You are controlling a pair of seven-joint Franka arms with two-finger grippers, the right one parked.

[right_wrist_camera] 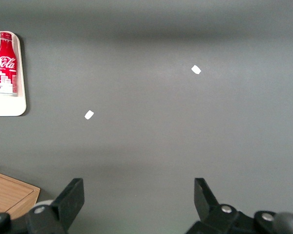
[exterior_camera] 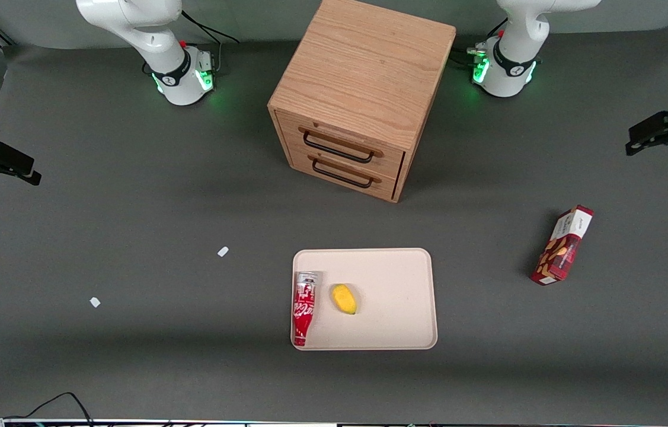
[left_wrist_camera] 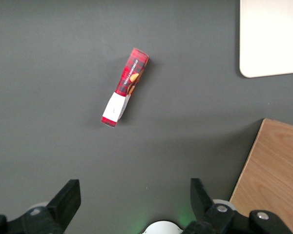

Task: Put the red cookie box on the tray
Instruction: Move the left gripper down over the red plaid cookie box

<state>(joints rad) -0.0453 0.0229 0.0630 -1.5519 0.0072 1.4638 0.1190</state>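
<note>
One red cookie box [exterior_camera: 562,245] lies flat on the grey bench [exterior_camera: 132,207], toward the working arm's end, well apart from the tray [exterior_camera: 396,279] and with bare surface along all of its edges. Its white-panel end points away from the front camera. The left gripper [left_wrist_camera: 134,202] hangs above the bench, farther from the front camera than the box, its jaws spread wide and holding nothing. On the tray, a red soda bottle [exterior_camera: 304,307] lies along the rim at the parked arm's side, a yellow fruit [exterior_camera: 344,298] just beside it; the tray's half nearer the box is bare. A wooden drawer cabinet [exterior_camera: 363,89] stands farther from the front camera than the tray.
</note>
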